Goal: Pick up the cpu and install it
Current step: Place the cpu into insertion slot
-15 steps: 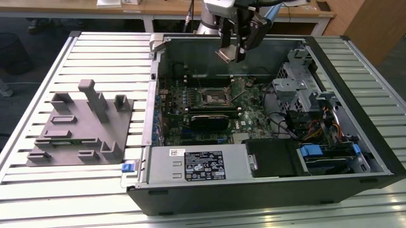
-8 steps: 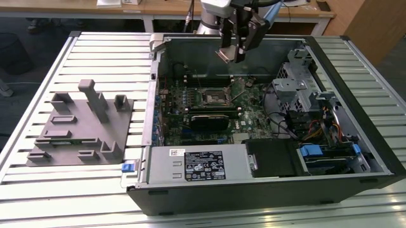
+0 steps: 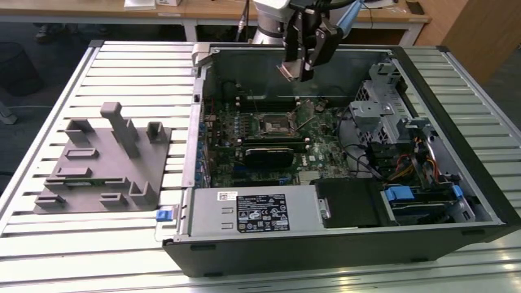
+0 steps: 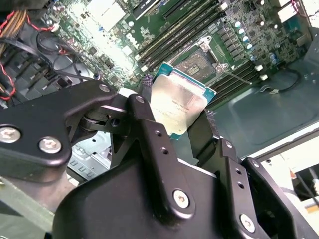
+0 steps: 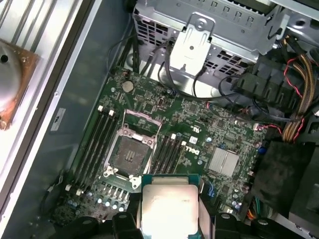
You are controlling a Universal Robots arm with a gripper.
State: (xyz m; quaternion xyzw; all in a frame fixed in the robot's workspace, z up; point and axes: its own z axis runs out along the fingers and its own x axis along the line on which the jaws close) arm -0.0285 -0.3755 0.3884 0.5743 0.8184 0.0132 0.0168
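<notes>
My gripper (image 3: 298, 74) hangs above the open computer case (image 3: 342, 244), over the back of the motherboard. It is shut on the cpu (image 4: 180, 102), a small flat square chip with a pale silvery top and green edge, held by two opposite sides between the black fingers (image 4: 145, 102). The cpu (image 5: 168, 209) also shows in the first wrist view and as a pale sliver (image 3: 287, 71) in the exterior view. The black square socket (image 3: 275, 125) with its metal frame lies open and bare on the green board, below and apart from the chip; it appears in both wrist views (image 5: 130, 152) (image 4: 202, 59).
A grey plastic holder (image 3: 106, 162) lies on the slatted table (image 3: 89, 244) at the exterior view's left. Inside the case are a grey box with a white label (image 3: 254, 210), a metal drive cage (image 3: 382, 104), and cables (image 3: 407, 165). A copper-based metal part (image 5: 10, 84) rests outside the case wall.
</notes>
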